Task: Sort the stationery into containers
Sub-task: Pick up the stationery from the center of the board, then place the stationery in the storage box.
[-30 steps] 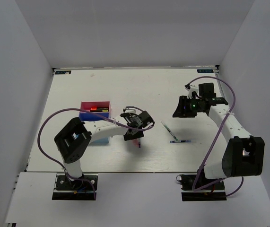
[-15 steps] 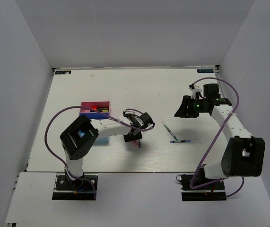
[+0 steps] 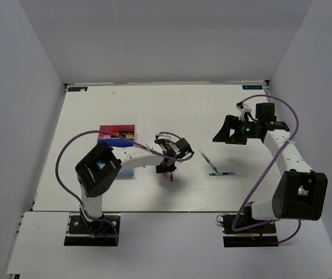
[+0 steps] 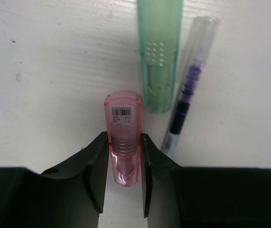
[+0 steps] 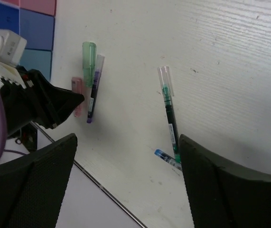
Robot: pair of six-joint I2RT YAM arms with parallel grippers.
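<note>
– Lying flat on the table (image 4: 45,71), the pink highlighter (image 4: 122,114) is clamped around its middle by the left gripper (image 4: 124,140), with both fingers pressed against its sides.
– What is found close around it?
– A green highlighter (image 4: 159,57) is laid just beyond its far end, offset to one side. A purple pen (image 4: 187,90) is set against that one's flank. The pen's lower tip is seen just beside one finger (image 4: 156,164), so that side is crowded.
– And the right gripper (image 5: 126,142)?
– It is spread wide above the table, with nothing between its fingers. Under it a green pen (image 5: 168,114) and a blue pen (image 5: 166,158) are seen, their ends almost meeting.
– The trays?
– A pink tray (image 3: 110,127), a dark blue tray (image 3: 104,142) and a light blue tray (image 3: 129,172) are lined up well apart from those two pens. The light blue tray is partly hidden by the left arm.
</note>
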